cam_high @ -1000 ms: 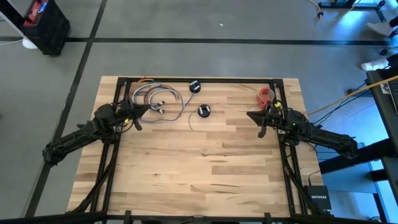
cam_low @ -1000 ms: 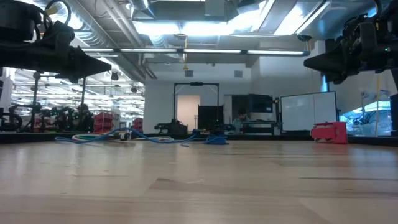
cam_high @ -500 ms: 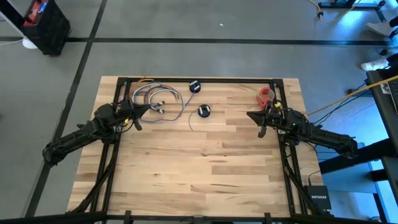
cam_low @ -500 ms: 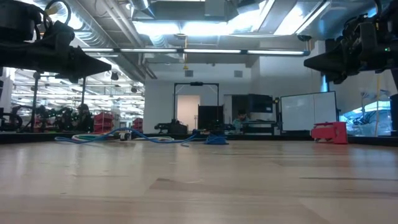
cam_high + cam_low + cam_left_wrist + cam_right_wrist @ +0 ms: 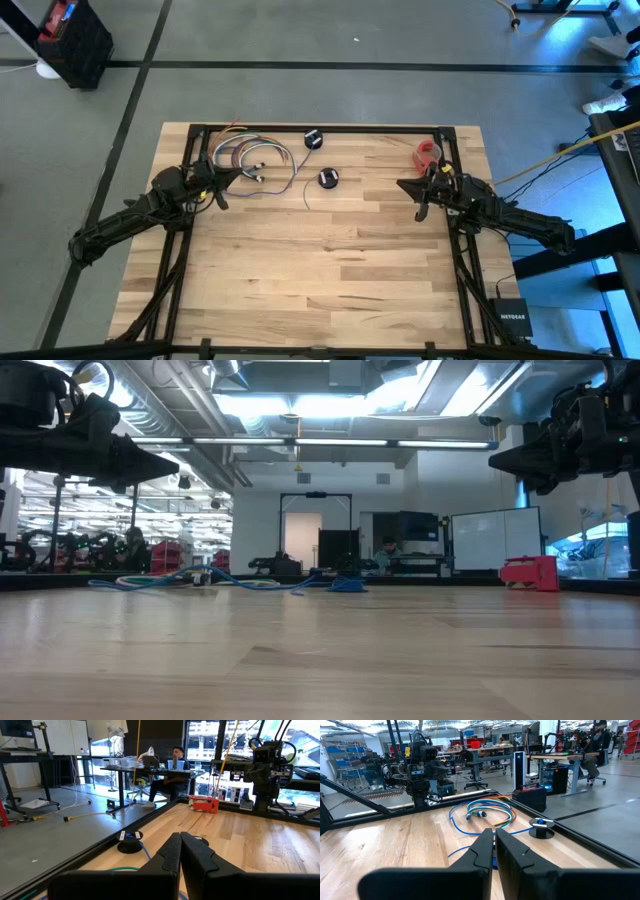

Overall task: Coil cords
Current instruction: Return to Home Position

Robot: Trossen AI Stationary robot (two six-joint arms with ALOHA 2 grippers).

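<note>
A small black round spool [image 5: 327, 178] lies flat on the table's far middle, and a very thin cord [image 5: 306, 198] trails from it toward the near side. A second black spool [image 5: 313, 138] lies by the far edge; it also shows in the left wrist view [image 5: 130, 836] and the right wrist view [image 5: 541, 826]. My left gripper [image 5: 222, 190] hovers shut and empty at the far left, pointing right. My right gripper [image 5: 408, 190] hovers shut and empty at the far right, pointing left. Both fingers pairs show closed in the wrist views [image 5: 180, 840] [image 5: 494, 837].
A bundle of thicker multicoloured cables with white ends [image 5: 250, 155] lies at the far left, close to my left gripper. A small red object [image 5: 428, 152] sits at the far right corner. A black frame rail [image 5: 330, 128] runs along the far edge. People sit at desks in the room beyond.
</note>
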